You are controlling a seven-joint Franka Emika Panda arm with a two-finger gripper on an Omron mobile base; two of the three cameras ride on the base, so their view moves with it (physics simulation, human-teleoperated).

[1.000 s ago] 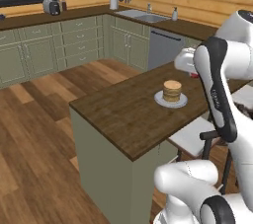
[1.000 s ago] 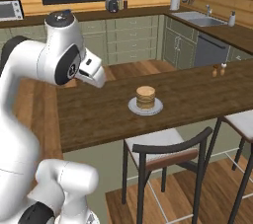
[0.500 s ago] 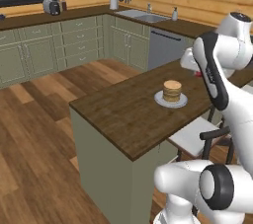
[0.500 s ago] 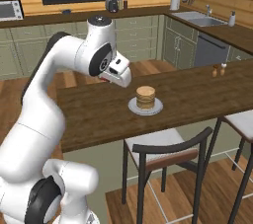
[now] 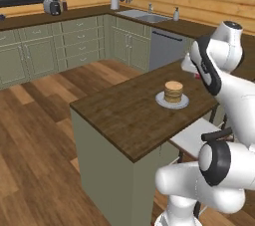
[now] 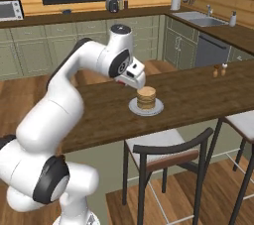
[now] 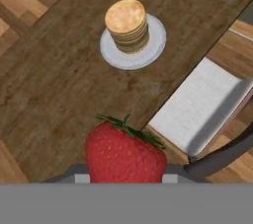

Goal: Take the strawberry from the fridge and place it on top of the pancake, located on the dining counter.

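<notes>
The tool (image 7: 123, 181) is closed on the strawberry (image 7: 124, 153), red with green leaves on top. It hangs in the air above the brown surface (image 7: 59, 85). The pancake (image 7: 127, 24) sits on a white plate (image 7: 153, 45) on the surface, below the tool and a little ahead of it. A stool (image 7: 205, 102) with a pale seat stands beside the surface, off to one side of the tool.

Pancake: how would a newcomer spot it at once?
Find the dining counter, the dark wood-plank top on a sage-green base. Near its middle sits a round white plate bearing the pancake, a small tan stack, taller than anything else close by on that top.
</notes>
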